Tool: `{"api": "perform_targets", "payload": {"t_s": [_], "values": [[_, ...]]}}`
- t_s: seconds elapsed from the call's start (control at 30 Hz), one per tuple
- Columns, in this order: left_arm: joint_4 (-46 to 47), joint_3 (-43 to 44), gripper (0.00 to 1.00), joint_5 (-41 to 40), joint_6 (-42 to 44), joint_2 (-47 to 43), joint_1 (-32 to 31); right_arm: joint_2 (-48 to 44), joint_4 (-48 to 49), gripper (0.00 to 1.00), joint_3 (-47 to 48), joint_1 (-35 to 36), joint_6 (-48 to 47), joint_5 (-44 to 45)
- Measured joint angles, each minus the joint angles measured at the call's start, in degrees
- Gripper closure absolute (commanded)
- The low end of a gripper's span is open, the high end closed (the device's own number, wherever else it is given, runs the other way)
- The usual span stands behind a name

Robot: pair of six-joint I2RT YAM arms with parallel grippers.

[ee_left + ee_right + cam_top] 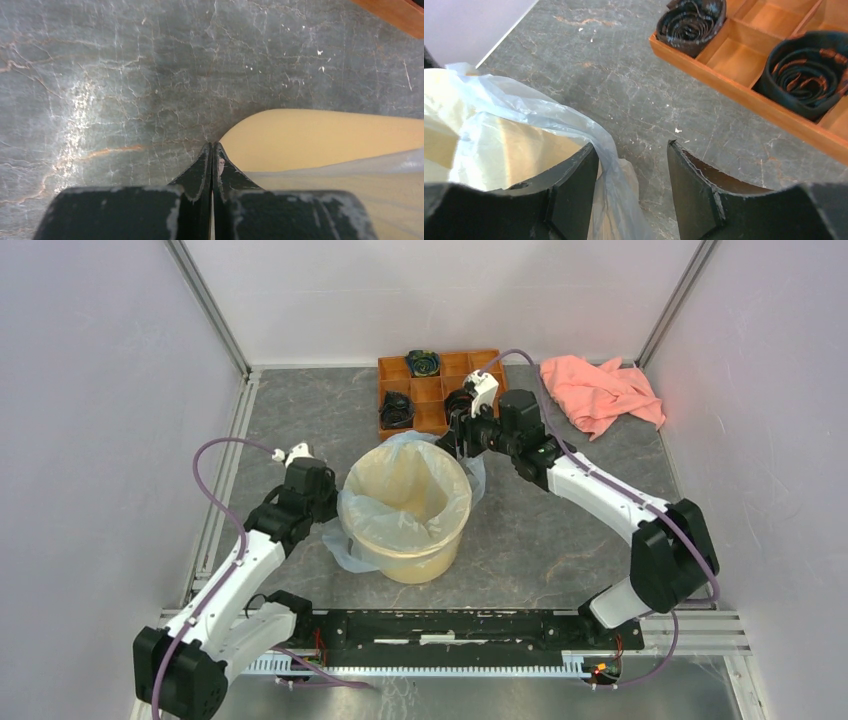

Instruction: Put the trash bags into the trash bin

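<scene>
While the translucent bag (352, 508) lines the yellow bucket (425, 568), the right gripper (631, 147) is held open, empty, behind it, the left gripper (212, 146) pressed shut beside it.

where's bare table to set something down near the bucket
Bare table: back left, between the wooden tray and the left wall; and right of the trash bin, up to the right arm. Crowded behind the bin, where the trash bag, right gripper and tray sit close.
</scene>
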Motion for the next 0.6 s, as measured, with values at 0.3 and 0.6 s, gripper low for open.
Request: {"api": "perform_targets", "payload": {"t_s": [0.3,0.6], "values": [[-0.5,-1.6,0.98,2.9,-2.3,-5.2,0.0,3.8,3.1,0.48,-7.1,-0.9,4.0,-1.3],[0.2,-2.7,0.98,1.3,-2.5,-5.3,0.0,-0.6,1.1,0.47,-15.5,-1.2,3.6,-0.6]]}}
